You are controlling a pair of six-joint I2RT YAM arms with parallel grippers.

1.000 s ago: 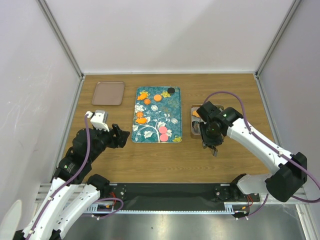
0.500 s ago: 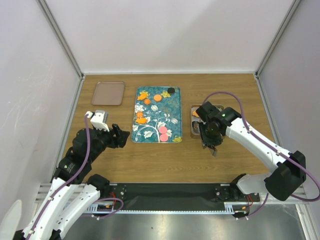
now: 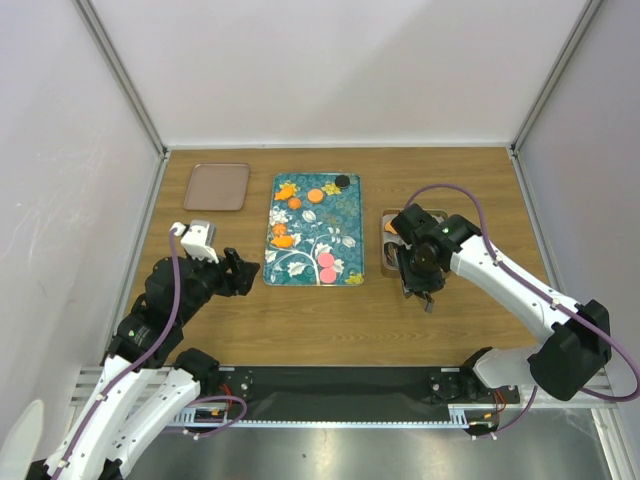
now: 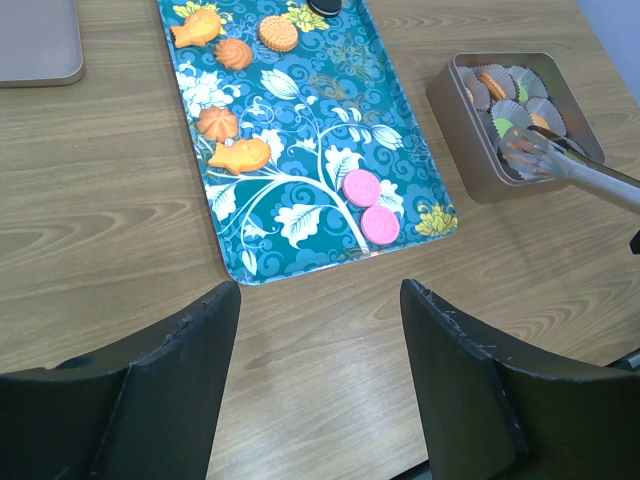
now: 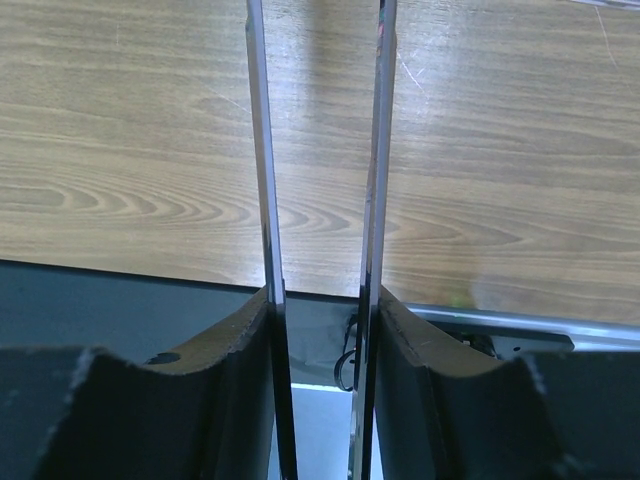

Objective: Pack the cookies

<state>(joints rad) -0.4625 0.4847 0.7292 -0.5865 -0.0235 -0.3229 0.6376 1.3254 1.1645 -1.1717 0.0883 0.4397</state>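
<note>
Cookies lie on the teal floral tray [image 3: 300, 262]: two pink discs [image 4: 370, 205], a round orange one [image 4: 278, 33], a black one [image 4: 322, 6] at the far edge, and several orange shaped ones [image 4: 238, 155]. A metal tin [image 4: 465, 140] with paper cups holds an orange cookie [image 4: 490, 85] and a green one [image 4: 502, 122]. My right gripper [image 5: 322, 300] is shut on metal tongs [image 5: 262, 150], whose tips [image 4: 528, 150] reach into the tin. My left gripper [image 4: 320, 290] hangs open over bare wood near the tray's near left corner.
An empty brown tray [image 3: 217, 186] sits at the back left. The right arm [image 3: 500, 270] arcs over the table's right side, with its purple cable looping above. White walls close in the table on three sides.
The right gripper has stayed over the tin. The left arm has not moved.
</note>
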